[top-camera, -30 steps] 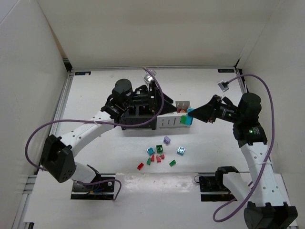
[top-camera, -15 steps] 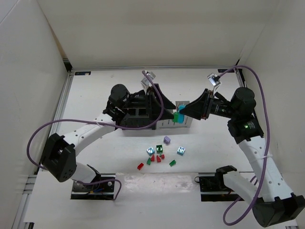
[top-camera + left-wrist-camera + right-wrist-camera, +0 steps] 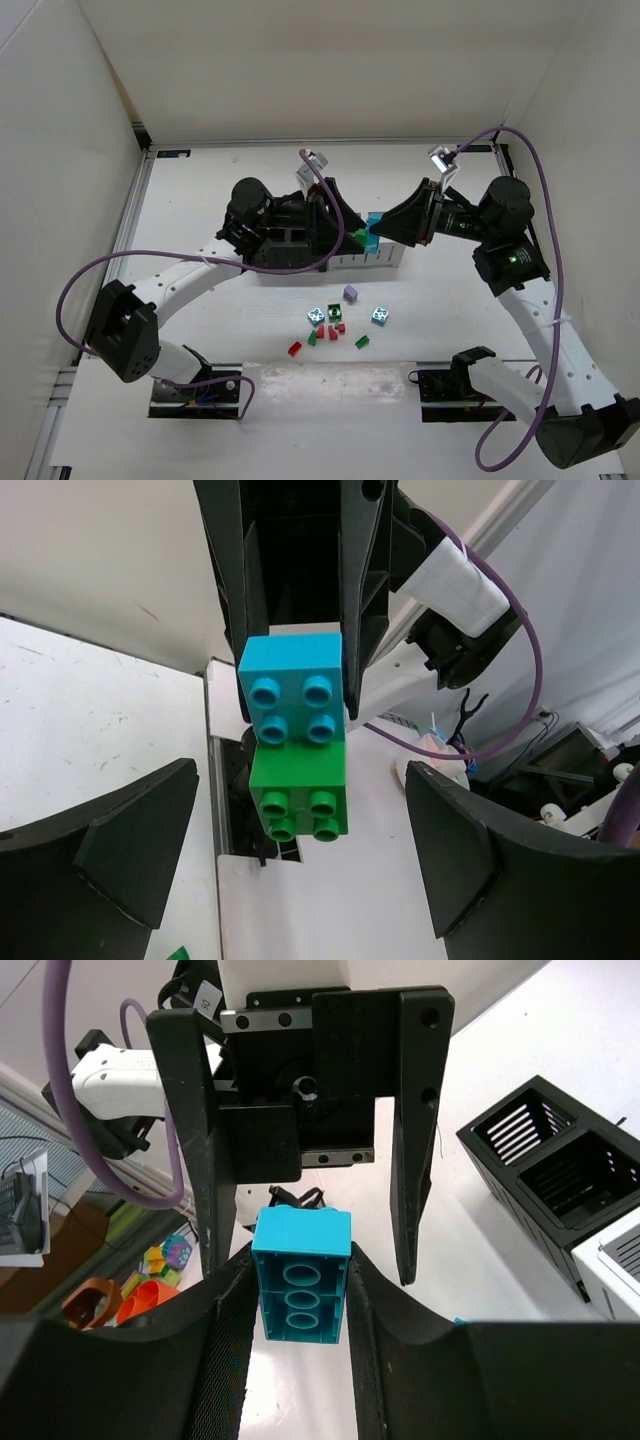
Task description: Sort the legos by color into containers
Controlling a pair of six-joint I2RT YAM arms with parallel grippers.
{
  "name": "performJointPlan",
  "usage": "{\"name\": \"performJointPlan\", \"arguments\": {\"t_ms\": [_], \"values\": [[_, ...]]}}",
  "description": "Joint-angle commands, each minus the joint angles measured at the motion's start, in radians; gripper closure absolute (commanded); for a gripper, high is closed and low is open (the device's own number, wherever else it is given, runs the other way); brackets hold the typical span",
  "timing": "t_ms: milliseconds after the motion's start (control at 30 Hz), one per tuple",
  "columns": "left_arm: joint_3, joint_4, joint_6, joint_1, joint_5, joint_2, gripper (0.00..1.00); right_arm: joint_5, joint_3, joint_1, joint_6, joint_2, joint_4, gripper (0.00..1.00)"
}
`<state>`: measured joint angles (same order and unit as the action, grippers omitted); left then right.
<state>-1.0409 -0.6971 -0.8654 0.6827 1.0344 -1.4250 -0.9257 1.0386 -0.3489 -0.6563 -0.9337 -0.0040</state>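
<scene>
My right gripper (image 3: 376, 230) is shut on a light blue brick (image 3: 300, 1275), with a green brick (image 3: 298, 798) stuck to its far end. The pair hangs above the containers. The black bins (image 3: 283, 240) and white bins (image 3: 368, 256) stand mid-table. My left gripper (image 3: 348, 224) faces the right one and is open, with its fingers (image 3: 418, 1110) on either side of the green brick and not touching it. Loose legos (image 3: 333, 326) lie nearer the arm bases, in red, green, lilac (image 3: 350, 293) and light blue (image 3: 380, 316).
White walls enclose the table on three sides. The arm bases and their purple cables (image 3: 70, 290) sit along the near edge. In the right wrist view the black bins (image 3: 560, 1160) stand to the right of the grippers.
My right gripper has carried the joined blue and green bricks left and slightly up, into the gap between the left gripper's open fingers. The left arm has barely shifted.
</scene>
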Motion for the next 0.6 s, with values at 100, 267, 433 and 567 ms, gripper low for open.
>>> {"name": "performJointPlan", "arguments": {"t_ms": [100, 267, 433, 567], "values": [[0.008, -0.053, -0.01, 0.003, 0.033, 0.052, 0.13, 0.002, 0.044, -0.009, -0.011, 0.013, 0.071, 1.0], [0.024, -0.217, -0.124, 0.0, 0.055, 0.035, 0.3, 0.007, 0.046, -0.028, -0.014, -0.004, 0.085, 1.0], [0.025, -0.248, -0.144, -0.002, 0.056, 0.023, 0.53, 0.013, 0.044, -0.028, -0.014, -0.004, 0.081, 1.0], [0.033, -0.24, -0.147, -0.009, 0.05, 0.034, 0.62, 0.013, 0.044, -0.015, 0.004, 0.007, 0.041, 1.0]]}}
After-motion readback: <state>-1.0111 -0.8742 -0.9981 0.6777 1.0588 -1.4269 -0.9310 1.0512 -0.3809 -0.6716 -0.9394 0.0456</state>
